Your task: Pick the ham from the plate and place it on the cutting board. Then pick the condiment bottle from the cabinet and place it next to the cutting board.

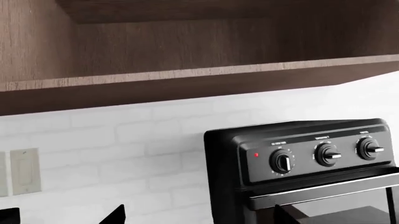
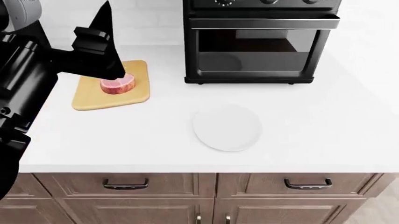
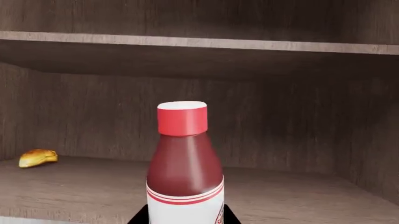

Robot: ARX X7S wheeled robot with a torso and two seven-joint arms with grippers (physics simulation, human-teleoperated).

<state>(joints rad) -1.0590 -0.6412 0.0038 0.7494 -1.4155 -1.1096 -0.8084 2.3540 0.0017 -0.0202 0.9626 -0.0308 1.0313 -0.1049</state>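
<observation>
Ham (image 2: 117,84) rests on cutting board (image 2: 111,86), at ten o'clock from the empty plate (image 2: 227,127). Condiment bottle (image 3: 185,172) is held upright at the cabinet (image 3: 199,44) by the right gripper; left gripper's finger state indeterminate.

ham (image 2: 117,84) on cutting board (image 2: 110,96), plate (image 2: 227,127) to its right

Head cam looks down on counter; left wrist faces oven (image 1: 311,172) (shared w/ head); right wrist close inside cabinet.
</observation>
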